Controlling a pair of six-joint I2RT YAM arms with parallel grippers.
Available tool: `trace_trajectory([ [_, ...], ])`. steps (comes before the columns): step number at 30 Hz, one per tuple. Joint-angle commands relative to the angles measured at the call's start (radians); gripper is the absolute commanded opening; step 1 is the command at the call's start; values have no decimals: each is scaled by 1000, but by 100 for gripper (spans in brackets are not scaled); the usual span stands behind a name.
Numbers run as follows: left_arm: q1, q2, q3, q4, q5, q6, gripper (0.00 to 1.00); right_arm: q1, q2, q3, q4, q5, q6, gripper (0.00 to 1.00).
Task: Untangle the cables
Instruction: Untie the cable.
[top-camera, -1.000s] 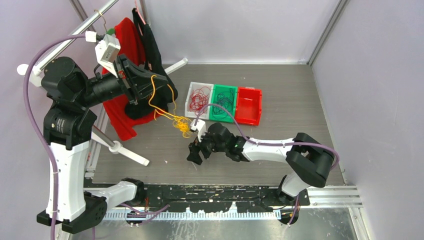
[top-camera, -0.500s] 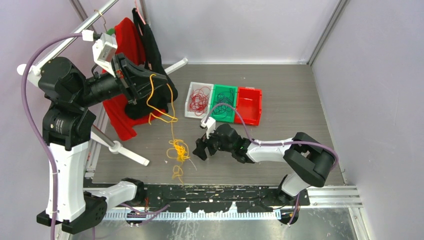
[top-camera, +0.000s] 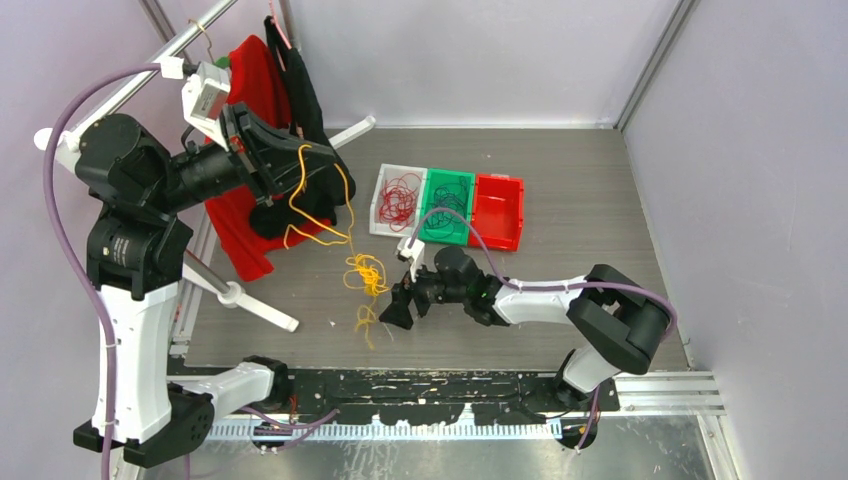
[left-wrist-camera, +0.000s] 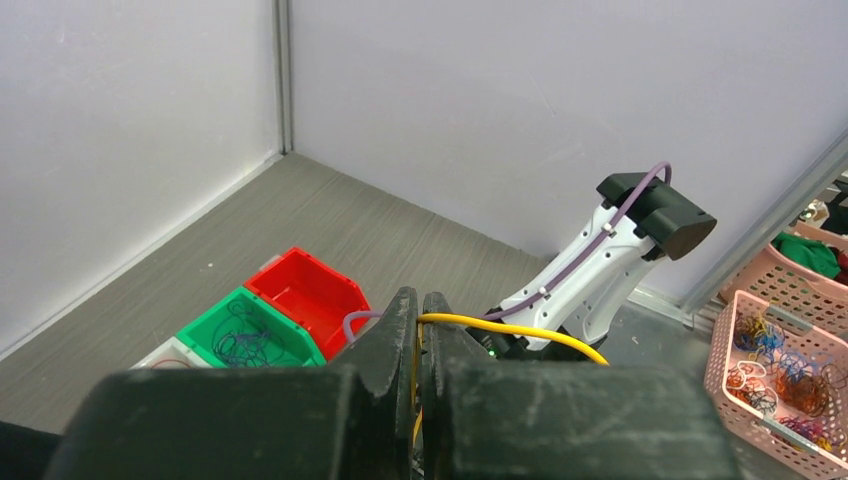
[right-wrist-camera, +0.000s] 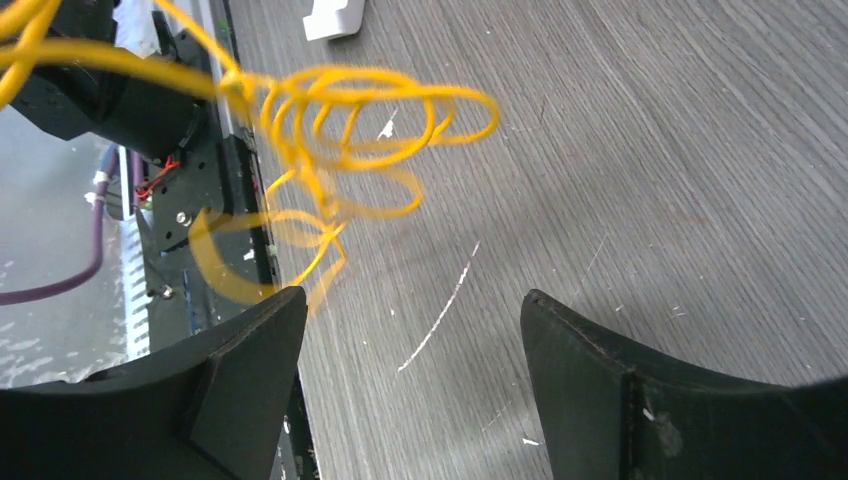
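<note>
The tabletop (top-camera: 580, 160) was grey, wood-grained and matt, its surface marked with fine pale scratches. The green bin (top-camera: 450, 173) was smooth, faintly shiny plastic. So were the red bin (top-camera: 497, 205) on one side of it and the white bin (top-camera: 385, 230) on the other. Near the green bin, the yellow cable (top-camera: 366, 272) had a smooth, glossy plastic sheath. The left pincer (left-wrist-camera: 420, 305) looked like matt black plastic with a grainy, scuffed face. The right pincer (right-wrist-camera: 410, 325) was the same matt black. Well beyond the white bin from the green bin, soft red cloth (top-camera: 235, 230) hung in folds.
</note>
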Motion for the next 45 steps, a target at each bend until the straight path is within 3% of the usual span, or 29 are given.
trace_trajectory([
  [1,-2,-5,15,78,17,-41,0,-31,-16,-16,111,-34,51,83],
  [7,-2,-10,3,81,18,-40,0,-91,-35,-70,171,47,130,83],
  [16,-2,-9,-13,99,12,-44,0,-90,-57,-65,195,-29,121,85],
  [23,-1,-3,-17,120,5,-49,0,-89,16,7,237,-151,210,84],
  [30,-1,-2,-11,129,0,-59,0,-88,110,10,289,-92,256,79],
  [37,-1,-2,9,127,-4,-62,0,-88,171,9,315,-68,270,55],
  [42,-2,-12,-2,130,-12,-65,0,-88,185,16,323,-82,295,20],
  [45,-1,-23,-4,108,-12,-39,0,-90,167,7,290,-81,298,5],
])
